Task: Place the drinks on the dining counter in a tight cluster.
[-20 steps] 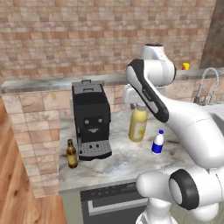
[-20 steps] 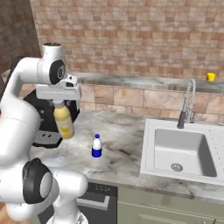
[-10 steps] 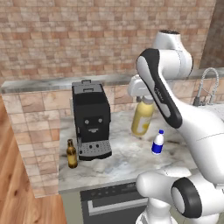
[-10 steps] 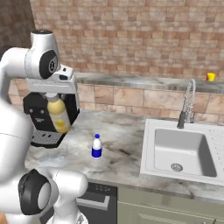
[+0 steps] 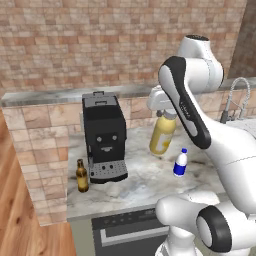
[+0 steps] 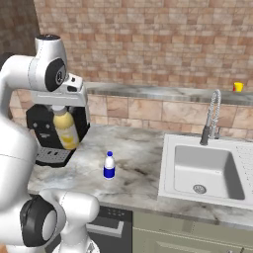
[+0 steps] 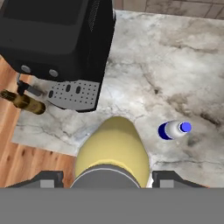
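I have the gripper [image 5: 163, 116] clamped on the tall yellow bottle [image 5: 162, 135], hanging above the marble dining counter [image 5: 142, 175] between the coffee machine [image 5: 103, 135] and the small blue-and-white bottle [image 5: 181, 162]; next I'd set it down just beside that bottle, with the brown bottle [image 5: 82, 176] to follow

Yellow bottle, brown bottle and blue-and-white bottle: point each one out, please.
yellow bottle [image 5: 162, 136], left base view, on its yellow body below the hand.
brown bottle [image 5: 82, 177], left base view, on its glass body left of the coffee machine.
blue-and-white bottle [image 6: 109, 166], right base view, on its label.
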